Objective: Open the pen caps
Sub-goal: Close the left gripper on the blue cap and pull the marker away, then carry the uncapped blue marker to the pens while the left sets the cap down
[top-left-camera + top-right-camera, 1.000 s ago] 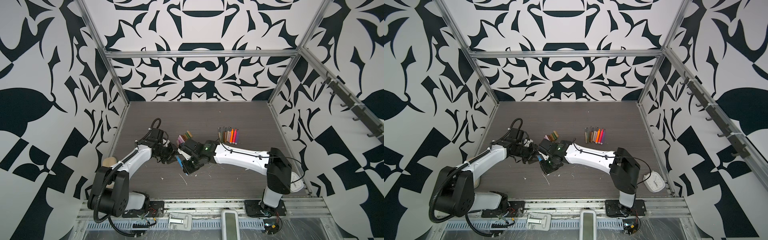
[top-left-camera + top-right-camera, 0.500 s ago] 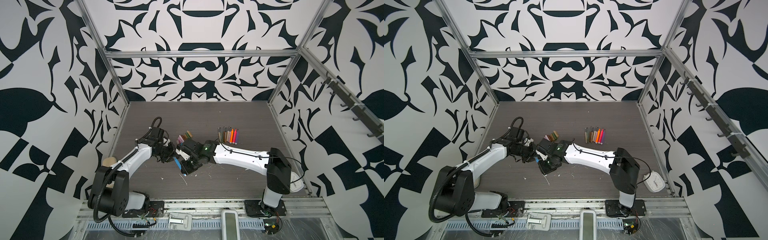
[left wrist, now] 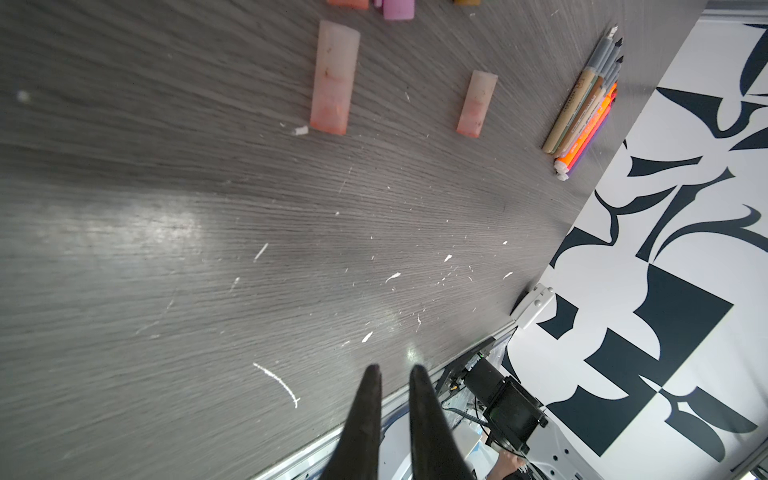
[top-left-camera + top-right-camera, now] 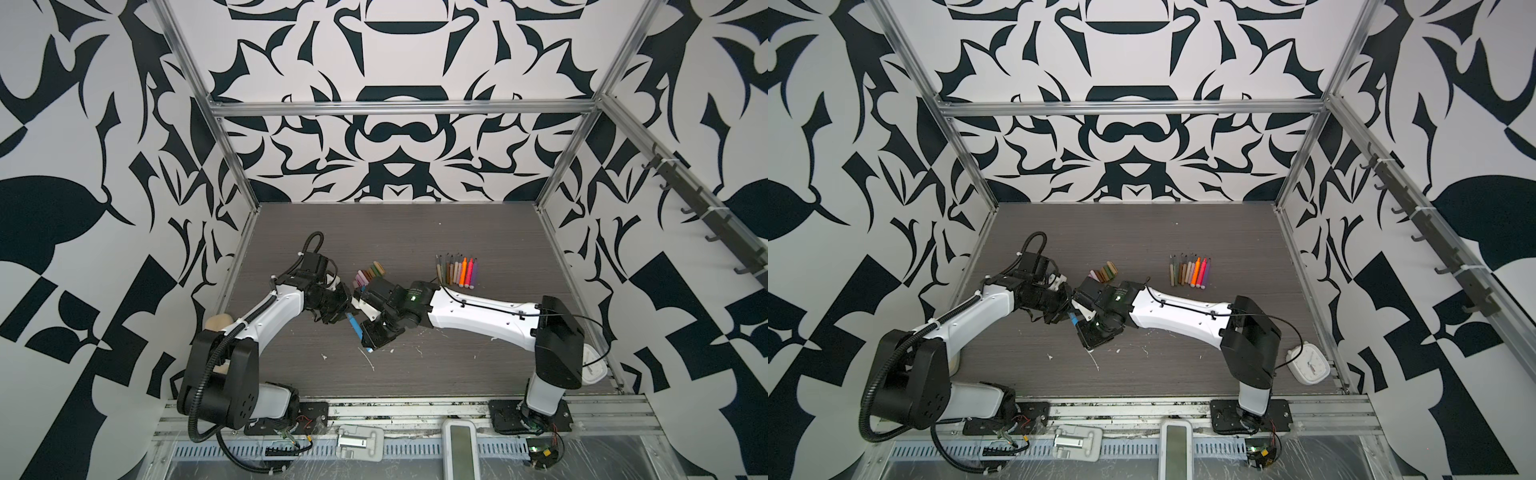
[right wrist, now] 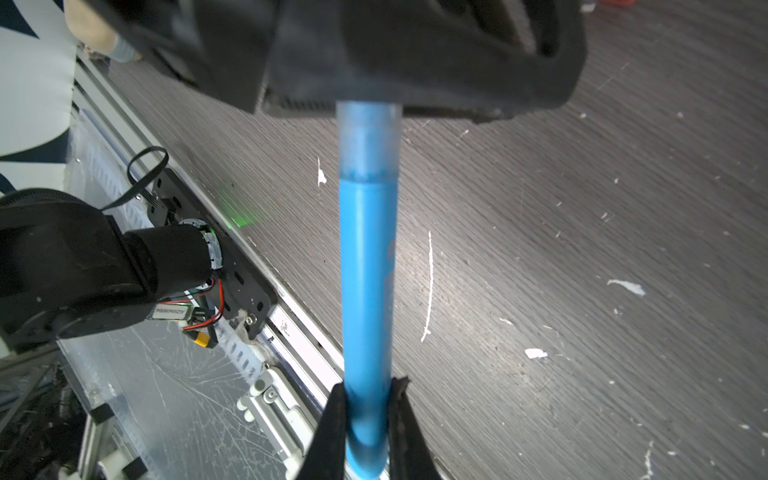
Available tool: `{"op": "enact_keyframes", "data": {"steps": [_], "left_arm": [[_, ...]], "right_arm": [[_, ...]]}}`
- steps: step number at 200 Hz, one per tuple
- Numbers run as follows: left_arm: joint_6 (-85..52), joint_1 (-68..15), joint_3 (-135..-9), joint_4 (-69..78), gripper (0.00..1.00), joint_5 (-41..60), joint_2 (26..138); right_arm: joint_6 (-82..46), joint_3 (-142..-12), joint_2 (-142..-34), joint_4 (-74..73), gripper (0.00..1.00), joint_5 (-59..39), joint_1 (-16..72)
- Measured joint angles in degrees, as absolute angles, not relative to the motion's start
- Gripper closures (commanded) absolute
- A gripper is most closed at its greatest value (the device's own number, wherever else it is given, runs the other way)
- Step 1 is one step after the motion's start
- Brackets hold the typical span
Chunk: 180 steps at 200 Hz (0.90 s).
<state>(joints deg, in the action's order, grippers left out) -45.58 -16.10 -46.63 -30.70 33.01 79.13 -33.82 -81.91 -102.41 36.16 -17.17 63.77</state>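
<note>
while the right gripper [image 5: 369, 384] has its two fingers pressed against either side of the blue pen [image 5: 368, 270] low in the right wrist frame, the pen's pale, translucent cap [image 5: 368, 141] runs up and vanishes under the black body of the left gripper [image 3: 392, 370]. that claw's tips stand nearly together with a thin gap at the bottom of the left wrist frame, and nothing shows between them. so whether it is biting the cap i cannot tell. in both top views the two grippers meet at the centre of the frame, just below the pile of loose caps [image 4: 370, 274], with the row of uncapped pens [image 4: 457, 270] lying right of centre on the table [image 4: 415, 232].

the likely trouble is the pull itself. if the left claw sits beside the cap rather than on it, drawing apart will do nothing. if the right hold on the smooth barrel is light, the whole pen could slide out with its cap on. a pull off the pen's axis could jam the cap or flick it free, and it may roll in among the loose caps close by — both wrists are crowded there too.
</note>
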Motion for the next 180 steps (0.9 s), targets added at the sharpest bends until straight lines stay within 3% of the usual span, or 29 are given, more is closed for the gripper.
{"op": "enact_keyframes", "data": {"steps": [17, 85, 118, 131, 180], "left_arm": [[-45.6, -16.1, -46.7, -30.6, 1.0, 33.1, 78.9], [-46.1, -15.9, -46.9, -30.3, 1.0, 33.1, 78.8], [-46.6, -15.6, -46.9, -30.0, 1.0, 32.7, 78.5], [-46.7, -15.6, -46.9, -29.7, 1.0, 32.6, 78.3], [-45.3, -13.2, -48.2, -29.4, 1.0, 34.0, 78.9]], "right_arm": [[-33.7, -81.9, -102.4, 35.4, 0.56, -17.1, 63.9], [-34.7, -82.3, -103.2, 33.6, 0.58, -17.4, 63.7], [-34.9, -82.3, -104.1, 33.6, 0.71, -17.7, 63.5], [-35.3, -82.3, -104.2, 33.6, 1.0, -17.8, 63.3], [-35.9, -80.5, -103.3, 30.6, 1.0, -18.4, 62.6]]}}
